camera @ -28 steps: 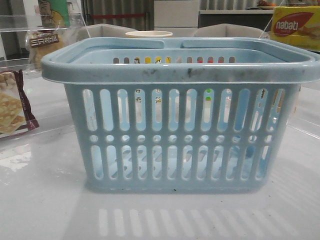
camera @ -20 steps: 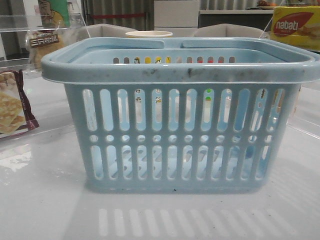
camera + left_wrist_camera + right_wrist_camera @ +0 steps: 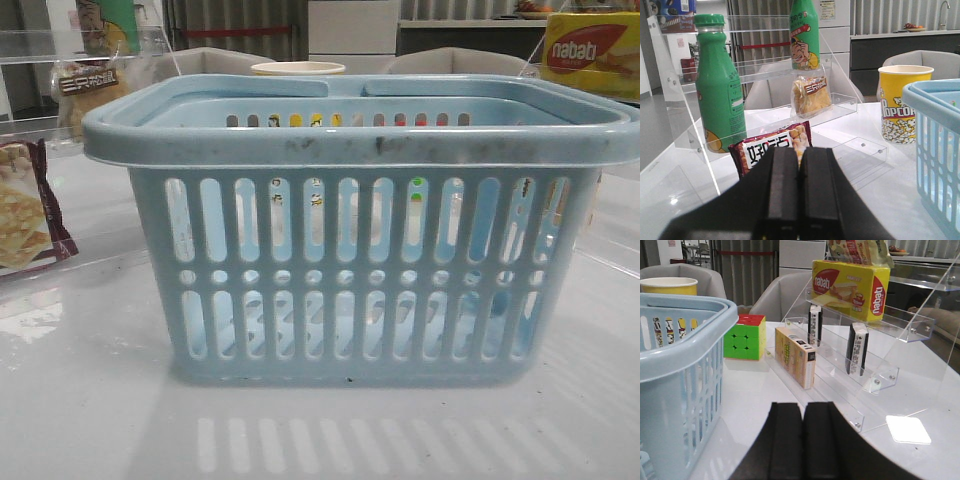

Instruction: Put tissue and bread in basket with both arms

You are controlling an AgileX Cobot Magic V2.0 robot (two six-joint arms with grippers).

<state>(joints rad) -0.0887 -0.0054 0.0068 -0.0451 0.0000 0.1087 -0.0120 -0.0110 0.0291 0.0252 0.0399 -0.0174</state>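
Observation:
The light blue basket (image 3: 360, 230) stands in the middle of the table; it also shows in the left wrist view (image 3: 940, 145) and the right wrist view (image 3: 680, 370). The bread (image 3: 811, 94), golden-brown in a clear bag with a brown label, leans on the clear shelf at the far left (image 3: 88, 88). Two slim dark packs (image 3: 858, 356) (image 3: 814, 325) stand edge-on on the right clear shelf; I cannot tell which is the tissue. My left gripper (image 3: 800, 155) is shut and empty, short of the bread. My right gripper (image 3: 803, 410) is shut and empty, short of the dark packs.
A maroon-edged cracker pack (image 3: 772, 147) lies just beyond the left gripper. Two green bottles (image 3: 720, 90) (image 3: 805, 32) stand on the left shelf. A popcorn cup (image 3: 902, 102) stands behind the basket. On the right are a Rubik's cube (image 3: 744, 336), a yellow carton (image 3: 795, 356) and the nabati box (image 3: 850, 285).

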